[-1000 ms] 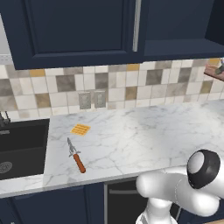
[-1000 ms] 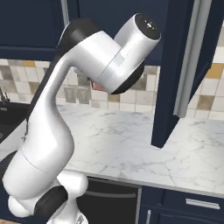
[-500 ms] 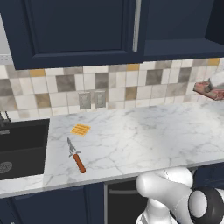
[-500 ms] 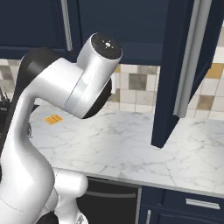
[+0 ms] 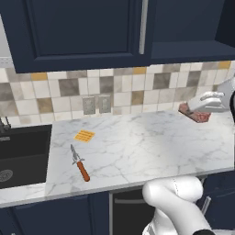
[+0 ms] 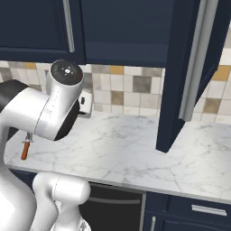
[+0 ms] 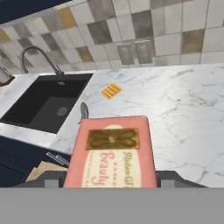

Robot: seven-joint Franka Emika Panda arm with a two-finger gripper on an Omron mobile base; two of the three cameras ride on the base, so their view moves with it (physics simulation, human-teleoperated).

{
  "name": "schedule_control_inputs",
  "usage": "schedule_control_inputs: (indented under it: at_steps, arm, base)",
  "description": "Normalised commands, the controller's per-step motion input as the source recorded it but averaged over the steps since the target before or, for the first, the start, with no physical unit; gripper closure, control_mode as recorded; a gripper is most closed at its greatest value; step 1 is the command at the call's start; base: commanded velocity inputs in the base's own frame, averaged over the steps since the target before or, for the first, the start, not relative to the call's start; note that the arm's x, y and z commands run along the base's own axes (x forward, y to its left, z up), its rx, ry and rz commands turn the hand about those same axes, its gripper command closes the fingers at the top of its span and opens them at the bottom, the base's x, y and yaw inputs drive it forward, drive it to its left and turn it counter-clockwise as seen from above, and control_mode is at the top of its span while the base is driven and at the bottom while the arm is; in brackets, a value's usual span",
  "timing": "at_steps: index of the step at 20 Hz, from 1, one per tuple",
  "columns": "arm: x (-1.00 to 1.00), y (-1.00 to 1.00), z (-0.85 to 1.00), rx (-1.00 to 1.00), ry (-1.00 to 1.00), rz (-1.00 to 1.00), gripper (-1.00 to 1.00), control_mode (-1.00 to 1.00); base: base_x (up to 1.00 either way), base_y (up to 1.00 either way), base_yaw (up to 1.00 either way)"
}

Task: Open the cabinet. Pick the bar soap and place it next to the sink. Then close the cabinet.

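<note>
Cabinet (image 6: 180, 76) door stands swung open over marble counter (image 6: 135, 149); arm perhaps hides more.

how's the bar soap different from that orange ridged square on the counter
The bar soap is a thick pinkish block with printed lettering; the orange ridged square is flat, thin and unlettered. The soap is held off the counter between the jaws of the gripper; the square lies on the marble counter. The soap is at the right end, the square nearer the sink. Both are small and four-sided.
</note>
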Motion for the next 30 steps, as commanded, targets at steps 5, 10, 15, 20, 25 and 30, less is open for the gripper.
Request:
schedule_control_inputs:
  at_steps: [5, 10, 15, 20, 25, 30]
  arm:
    - [0.00, 0.20, -0.43, -0.03, 0.15, -0.08, 1.00, -1.00]
    - [0.03, 0.51, -0.40, -0.08, 0.24, -0.07, 1.00, -1.00]
    - [0.13, 0.49, -0.35, 0.00, 0.11, -0.06, 1.00, -1.00]
    - [0.09, 0.21, -0.55, 0.04, 0.03, -0.04, 1.00, -1.00]
    - [0.25, 0.40, -0.58, 0.00, 0.07, -0.05, 1.00, -1.00]
    - [0.12, 0.24, -0.31, 0.00, 0.04, -0.06, 1.00, -1.00]
  base:
    - [0.00, 0.00, 0.00]
    - [0.00, 0.00, 0.00]
    - [0.00, 0.00, 0.00]
    - [0.00, 0.00, 0.00]
    - [0.00, 0.00, 0.00]
    - [0.00, 0.00, 0.00]
